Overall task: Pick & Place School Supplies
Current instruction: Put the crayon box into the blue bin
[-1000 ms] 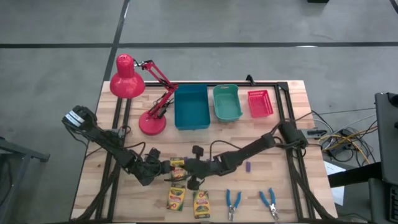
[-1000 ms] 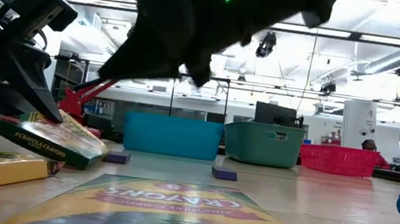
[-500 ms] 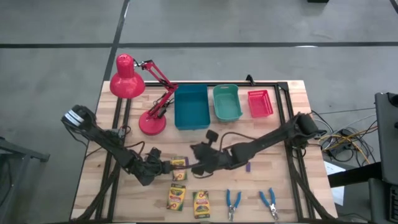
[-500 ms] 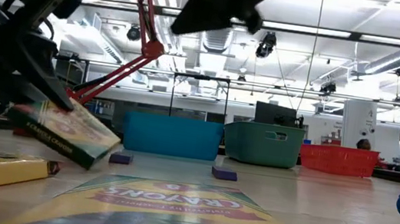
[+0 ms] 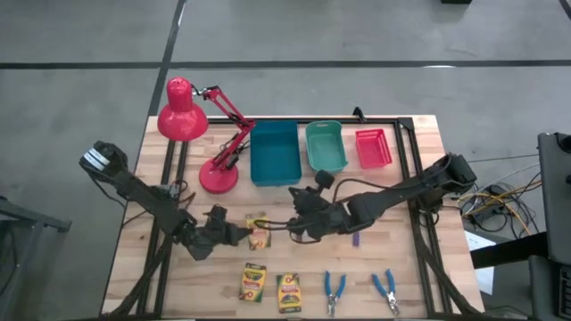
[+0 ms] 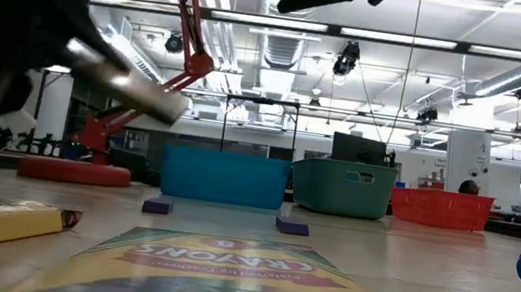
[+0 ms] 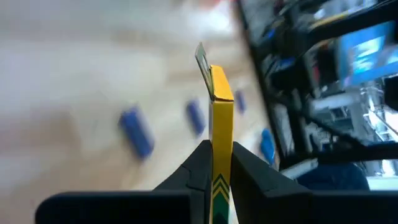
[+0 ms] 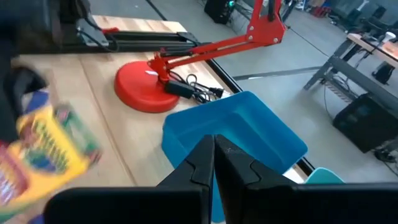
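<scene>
My left gripper (image 5: 239,234) is shut on a yellow-and-green crayon box (image 5: 259,232), held above the table's middle. In the left wrist view the box (image 7: 221,106) shows edge-on between the fingers. To its right my right gripper (image 5: 297,218) hangs higher up, shut and holding nothing; in its own view (image 8: 214,144) it faces the blue bin (image 8: 236,134). Two more crayon boxes (image 5: 253,281) (image 5: 289,292) and two blue-handled tools (image 5: 335,292) (image 5: 386,292) lie flat by the near edge. A purple block (image 5: 355,239) lies right of centre. My left gripper pinches the crayon box's two broad faces (image 7: 217,177) between its two fingers (image 7: 200,168). The fingers come from the table's left, slanting a little downward. The box sticks out beyond the fingertips toward the right, lifted clear of the table.
A red desk lamp (image 5: 201,134) stands at the far left, its base (image 8: 146,90) near the blue bin (image 5: 275,153). A teal bin (image 5: 325,147) and a red basket (image 5: 373,148) follow to the right along the far edge. Purple blocks (image 6: 292,227) lie mid-table.
My left gripper has risen and rolled, lifting the crayon box off the table, where it was tilted with one end down. My right gripper, shut throughout, has drawn away from beside the box, going up and toward the far right.
</scene>
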You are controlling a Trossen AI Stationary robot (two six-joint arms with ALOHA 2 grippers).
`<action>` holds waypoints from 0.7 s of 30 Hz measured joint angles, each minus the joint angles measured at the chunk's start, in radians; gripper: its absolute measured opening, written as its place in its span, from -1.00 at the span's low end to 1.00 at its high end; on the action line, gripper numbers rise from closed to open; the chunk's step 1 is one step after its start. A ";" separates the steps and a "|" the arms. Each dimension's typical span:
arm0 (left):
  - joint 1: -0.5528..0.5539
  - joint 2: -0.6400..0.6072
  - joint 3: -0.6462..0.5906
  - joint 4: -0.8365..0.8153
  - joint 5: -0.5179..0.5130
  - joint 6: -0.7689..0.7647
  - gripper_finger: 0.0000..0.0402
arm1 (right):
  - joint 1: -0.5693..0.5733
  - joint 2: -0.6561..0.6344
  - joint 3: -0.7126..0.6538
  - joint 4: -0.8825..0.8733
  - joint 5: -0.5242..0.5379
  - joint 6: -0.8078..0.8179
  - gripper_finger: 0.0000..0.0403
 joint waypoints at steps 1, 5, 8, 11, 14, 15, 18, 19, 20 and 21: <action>0.000 -0.020 0.005 0.000 -0.042 0.063 -0.80 | 0.000 0.000 0.000 0.000 0.000 0.000 -0.96; 0.020 -0.101 0.041 0.000 -0.183 0.377 -0.80 | 0.000 0.000 0.000 -0.003 0.000 0.003 -0.96; 0.063 -0.156 0.067 -0.001 -0.229 0.622 -0.80 | 0.000 -0.002 0.000 -0.004 0.000 0.003 -0.96; 0.137 -0.195 0.081 -0.006 -0.238 0.836 -0.80 | 0.000 -0.009 0.000 -0.003 0.000 0.003 -0.96; 0.238 -0.218 0.088 -0.006 -0.235 0.950 -0.80 | 0.000 -0.018 0.000 -0.004 0.000 0.003 -0.96; 0.275 -0.221 0.091 -0.005 -0.224 0.968 -0.80 | 0.000 -0.022 0.000 -0.007 0.000 0.003 -0.96; 0.391 -0.225 0.091 -0.005 -0.122 1.004 -0.80 | 0.000 -0.034 0.000 -0.012 0.004 0.003 -0.96; 0.429 -0.221 0.091 -0.005 -0.068 1.008 -0.80 | 0.000 -0.040 0.000 -0.023 0.010 0.003 -0.96; 0.465 -0.217 0.091 -0.005 -0.014 1.008 -0.80 | 0.000 -0.044 0.000 -0.025 0.019 0.004 -0.96; 0.498 -0.210 0.091 -0.005 0.046 1.008 -0.80 | 0.000 -0.051 0.000 -0.027 0.023 0.003 -0.96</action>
